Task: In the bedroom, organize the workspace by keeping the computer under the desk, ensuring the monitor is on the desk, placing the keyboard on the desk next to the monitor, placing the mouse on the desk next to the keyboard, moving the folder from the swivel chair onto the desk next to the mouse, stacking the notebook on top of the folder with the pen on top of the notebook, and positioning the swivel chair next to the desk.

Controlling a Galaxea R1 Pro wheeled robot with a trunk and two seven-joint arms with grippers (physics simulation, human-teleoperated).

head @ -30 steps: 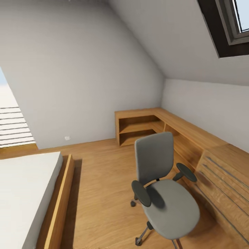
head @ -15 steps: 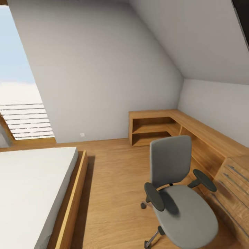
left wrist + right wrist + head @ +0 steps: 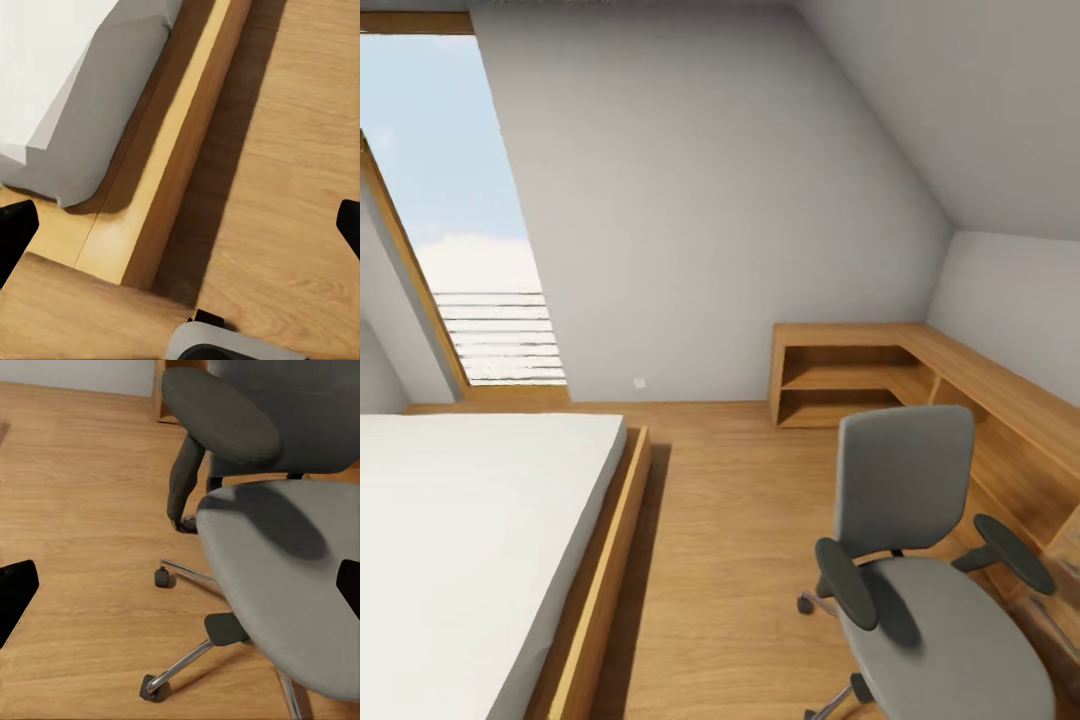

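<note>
The swivel chair (image 3: 905, 480) stands at the lower right of the head view, grey back toward the wall, black arms out to the sides, nothing lying on its seat. In the right wrist view its seat (image 3: 277, 577), one armrest (image 3: 217, 424) and chrome wheeled legs (image 3: 187, 660) are close by. My right gripper (image 3: 180, 589) is open beside the seat's edge, its black fingertips (image 3: 15, 592) far apart. My left gripper (image 3: 180, 232) is open over the wooden floor next to the bed frame. The desk, monitor, keyboard, mouse, folder, notebook, pen and computer are out of view.
A low bed with a white mattress (image 3: 470, 520) and wooden frame (image 3: 172, 172) takes up the left. A light wooden shelf unit (image 3: 850, 380) runs along the far and right walls behind the chair. A tall slanted window (image 3: 460, 230) is at the far left. Bare floor (image 3: 730, 520) lies between bed and chair.
The whole head view has swung to the left: the chair and shelves sit further right in the picture, the tall window has come in and the skylight has gone out.
</note>
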